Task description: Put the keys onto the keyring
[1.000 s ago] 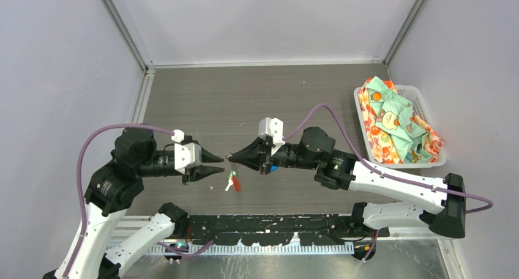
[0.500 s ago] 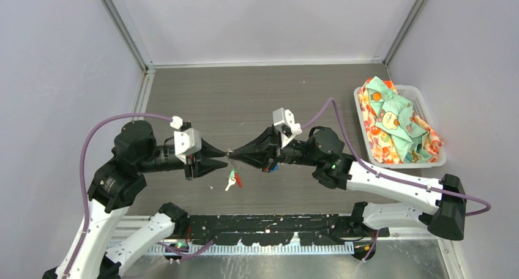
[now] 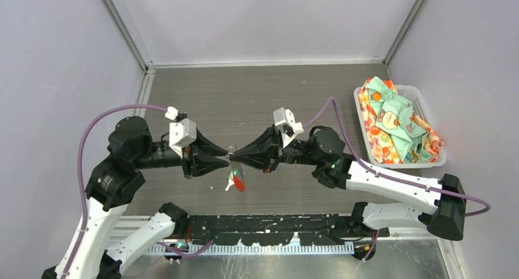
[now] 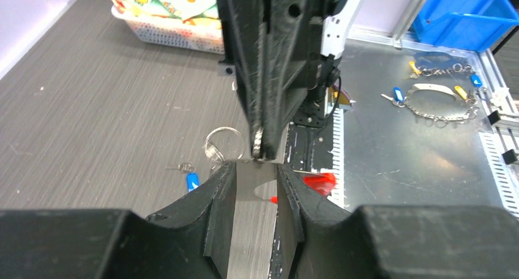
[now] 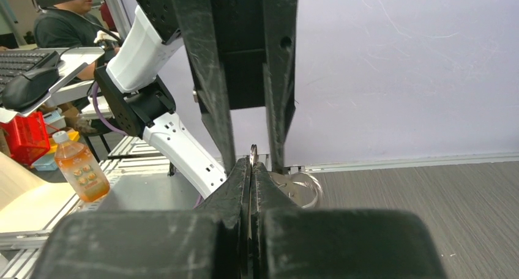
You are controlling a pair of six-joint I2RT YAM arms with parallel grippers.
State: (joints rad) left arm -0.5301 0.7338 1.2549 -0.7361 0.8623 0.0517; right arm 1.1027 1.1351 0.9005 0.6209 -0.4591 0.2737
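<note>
A white basket [image 3: 421, 101] at the table's [image 3: 245, 95] right edge holds patterned cloth [image 3: 395, 123]. The right gripper [image 3: 234, 158] is pinched shut on the keyring [image 3: 238, 183], whose red tag shows just below beside a green key [image 3: 230, 182]; the left gripper [image 3: 226, 158], part open and empty, straddles that tip

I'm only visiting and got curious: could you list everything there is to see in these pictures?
Silver ring: one, silver, up in the air above the table.
Green-headed key: one, green and silver, below the ring.
Red piece: one, red, beside that key.
Blue-headed key: one, blue, on the table.
Basket: one, white, table's right edge.
Cloth: patterned orange and mint, in the basket.
Chains with coloured tags: a couple, silver, on the metal plate.
Bin: one, blue, beyond that plate.
Bottle: one, orange drink, outside the enclosure.
Left tool: one, black, open.
Right tool: one, black, shut.
</note>
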